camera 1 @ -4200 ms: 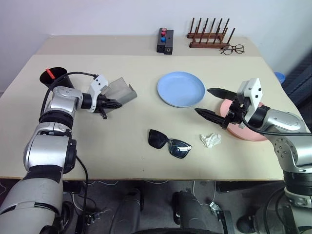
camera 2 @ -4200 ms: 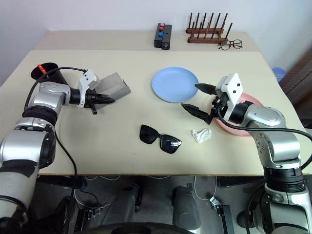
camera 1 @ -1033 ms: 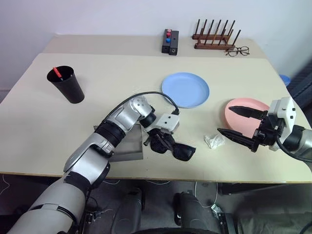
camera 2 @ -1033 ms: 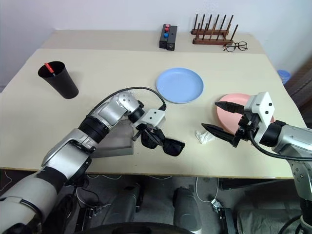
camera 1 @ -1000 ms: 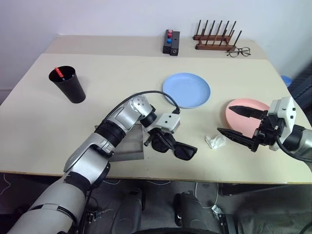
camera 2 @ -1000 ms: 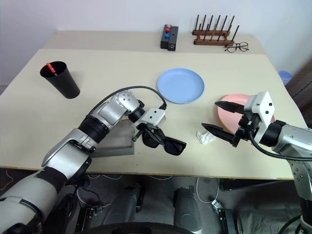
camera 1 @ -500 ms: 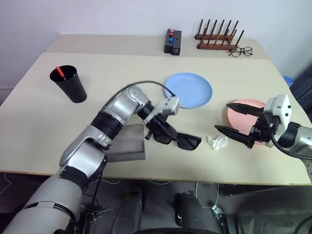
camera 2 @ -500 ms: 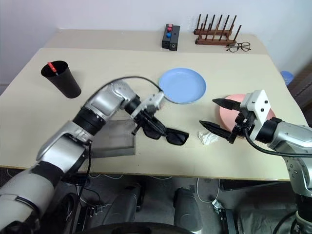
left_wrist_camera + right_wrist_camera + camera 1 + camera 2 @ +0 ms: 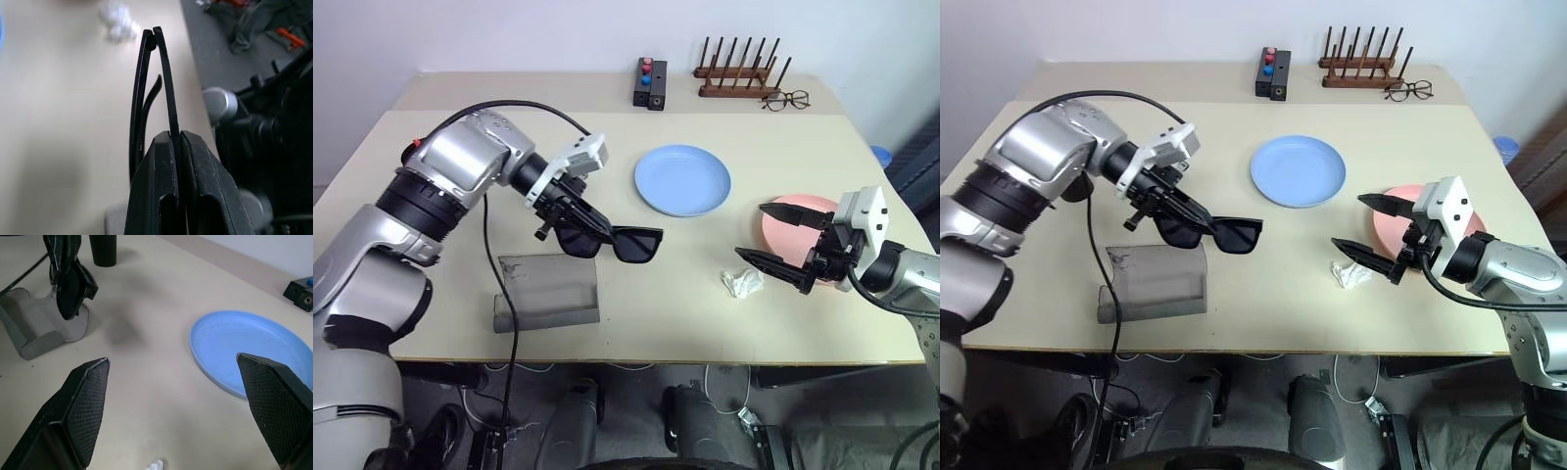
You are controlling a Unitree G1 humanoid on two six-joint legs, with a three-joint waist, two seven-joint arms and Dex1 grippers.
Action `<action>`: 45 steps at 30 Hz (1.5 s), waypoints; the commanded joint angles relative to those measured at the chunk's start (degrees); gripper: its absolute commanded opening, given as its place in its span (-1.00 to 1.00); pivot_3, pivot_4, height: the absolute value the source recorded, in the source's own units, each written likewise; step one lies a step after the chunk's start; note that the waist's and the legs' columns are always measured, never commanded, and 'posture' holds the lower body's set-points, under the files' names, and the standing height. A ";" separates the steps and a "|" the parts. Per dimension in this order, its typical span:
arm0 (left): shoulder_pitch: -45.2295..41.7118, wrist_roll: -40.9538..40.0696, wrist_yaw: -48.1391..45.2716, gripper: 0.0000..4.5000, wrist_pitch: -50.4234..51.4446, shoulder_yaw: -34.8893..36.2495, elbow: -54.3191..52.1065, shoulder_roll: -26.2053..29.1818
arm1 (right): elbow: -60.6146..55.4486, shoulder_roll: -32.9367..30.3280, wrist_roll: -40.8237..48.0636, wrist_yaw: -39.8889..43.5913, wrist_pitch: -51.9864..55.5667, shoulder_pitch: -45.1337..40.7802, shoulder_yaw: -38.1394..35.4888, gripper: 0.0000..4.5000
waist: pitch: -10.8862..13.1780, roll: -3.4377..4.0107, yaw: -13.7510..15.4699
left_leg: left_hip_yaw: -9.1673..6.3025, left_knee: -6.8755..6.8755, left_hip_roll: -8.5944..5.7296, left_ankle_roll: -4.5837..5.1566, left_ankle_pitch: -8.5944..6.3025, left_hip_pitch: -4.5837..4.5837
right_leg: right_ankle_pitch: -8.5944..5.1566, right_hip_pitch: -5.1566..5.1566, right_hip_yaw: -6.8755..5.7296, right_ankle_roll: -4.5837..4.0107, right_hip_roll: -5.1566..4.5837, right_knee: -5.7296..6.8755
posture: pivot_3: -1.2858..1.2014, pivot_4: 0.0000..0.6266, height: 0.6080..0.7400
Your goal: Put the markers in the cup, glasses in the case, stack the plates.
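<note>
Overhead, the left gripper [image 9: 570,211] clamps one pair of black-framed dark-lensed sunglasses [image 9: 607,241] above one flat grey fabric case [image 9: 548,300]; the right gripper [image 9: 781,242] gapes empty near two round plastic plates, light blue [image 9: 682,180] and salmon pink [image 9: 793,211].

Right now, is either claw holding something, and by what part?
The left gripper pinches the black sunglasses by the middle of the frame, lifted off the table. The right gripper holds nothing.

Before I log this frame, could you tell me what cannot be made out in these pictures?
- Cup: hidden behind the left arm in both eye views; cut off by the picture's edge in the right wrist view, so the marker cannot be checked.
- Pink plate: partly covered by the right gripper.
- Sunglasses: held edge-on in the left gripper in the left wrist view; lenses unseen there.
- Case: whether its mouth is open is unclear.
</note>
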 commanded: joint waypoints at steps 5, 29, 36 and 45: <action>1.79 -5.12 -0.23 -0.99 0.54 -0.99 -2.46 10.86 | -1.34 0.24 2.09 0.57 0.90 -1.14 0.09 0.88 | 0.01 -0.01 0.11 | 0.01 0.00 0.01 0.00 0.00 -0.02 | 0.00 -0.03 0.00 -0.01 0.00 0.00 | 0.03 -0.52 1.00; 24.06 0.03 -0.23 -0.99 -3.75 11.46 -10.86 12.96 | -5.01 3.16 9.57 3.05 3.15 -6.43 4.97 0.88 | 0.03 -0.01 0.23 | 0.18 -0.07 0.09 0.00 -0.02 -0.03 | 0.01 -0.15 0.11 -0.04 -0.04 -0.01 | 0.03 -0.52 1.00; 26.64 3.56 -0.23 -0.99 -5.30 13.08 -8.47 10.52 | -4.56 2.50 8.14 2.51 2.32 -6.21 4.33 0.88 | 0.03 -0.01 -0.07 | 0.33 -0.12 0.06 0.02 -0.01 -0.07 | 0.03 -0.29 0.18 -0.05 -0.04 0.02 | 0.03 -0.52 1.00; 31.09 2.28 -0.23 -0.99 -0.98 15.81 -11.42 10.04 | -3.91 2.56 8.04 2.28 2.52 -6.45 3.61 0.88 | 0.03 -0.01 0.06 | 0.45 -0.11 0.09 0.02 -0.02 -0.06 | 0.03 -0.33 0.28 -0.05 -0.03 0.05 | 0.03 -0.52 1.00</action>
